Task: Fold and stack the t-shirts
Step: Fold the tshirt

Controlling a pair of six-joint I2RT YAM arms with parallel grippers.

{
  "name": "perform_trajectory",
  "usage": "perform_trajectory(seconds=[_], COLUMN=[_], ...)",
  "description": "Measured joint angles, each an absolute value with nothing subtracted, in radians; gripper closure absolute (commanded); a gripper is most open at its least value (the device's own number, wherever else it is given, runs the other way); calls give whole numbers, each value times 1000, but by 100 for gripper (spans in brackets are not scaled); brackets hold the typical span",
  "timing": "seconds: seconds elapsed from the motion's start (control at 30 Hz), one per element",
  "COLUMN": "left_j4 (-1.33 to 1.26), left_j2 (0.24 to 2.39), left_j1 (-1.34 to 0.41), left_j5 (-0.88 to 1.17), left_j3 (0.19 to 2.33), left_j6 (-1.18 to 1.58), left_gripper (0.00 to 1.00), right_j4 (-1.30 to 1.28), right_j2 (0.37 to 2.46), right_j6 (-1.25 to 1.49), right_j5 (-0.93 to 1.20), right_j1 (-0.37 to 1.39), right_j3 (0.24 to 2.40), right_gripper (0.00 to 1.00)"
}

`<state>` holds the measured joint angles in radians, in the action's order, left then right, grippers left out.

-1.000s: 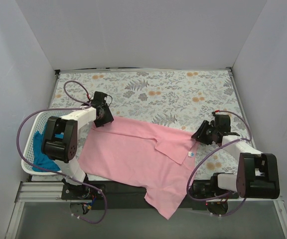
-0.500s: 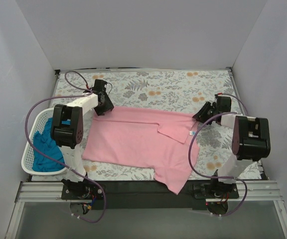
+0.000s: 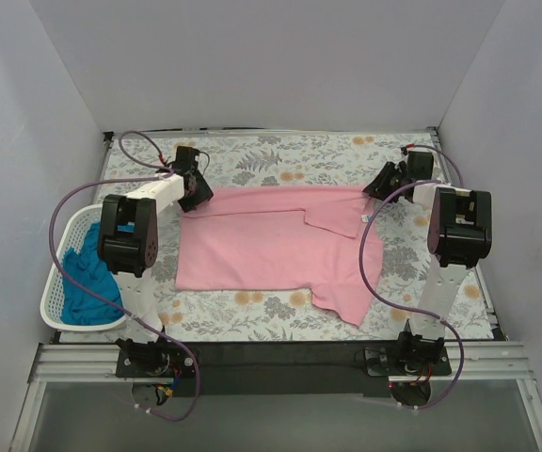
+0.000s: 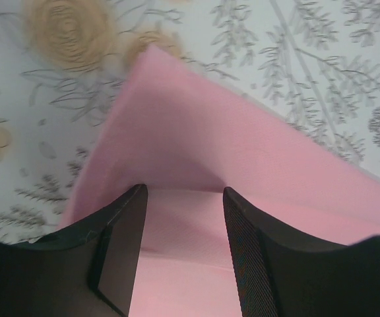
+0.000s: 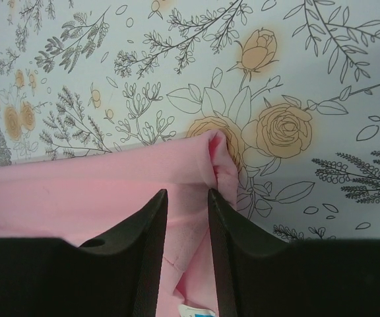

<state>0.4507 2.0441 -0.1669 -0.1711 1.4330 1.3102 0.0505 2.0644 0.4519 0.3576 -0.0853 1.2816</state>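
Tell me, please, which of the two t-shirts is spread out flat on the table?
The light pink t-shirt, spread across the floral table; the teal-blue t-shirt is instead bunched up inside the white basket at the left edge.

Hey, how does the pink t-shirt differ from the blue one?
The pink t-shirt lies spread nearly flat on the table; the teal-blue t-shirt sits crumpled in the basket. The left gripper and right gripper rest on the pink one near its far edge, their jaws apart; nothing touches the teal-blue one. Both are plain.

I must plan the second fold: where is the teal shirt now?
In the top view, the teal shirt lies in the basket at the near left, left of the pink shirt.
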Motion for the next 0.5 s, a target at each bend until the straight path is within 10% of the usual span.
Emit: perform_trajectory(seconds=[0.5], left_j4=[445], left_j2=[1905], left_j1=[-109], left_j5=[-203], left_j3=[1253], left_j6=[1335], left_gripper=[50], right_j4=[7], right_j2=[2066], right_j6=[425], right_j5=[370], right_j1=[-86], right_j3=[1309], right_gripper=[50])
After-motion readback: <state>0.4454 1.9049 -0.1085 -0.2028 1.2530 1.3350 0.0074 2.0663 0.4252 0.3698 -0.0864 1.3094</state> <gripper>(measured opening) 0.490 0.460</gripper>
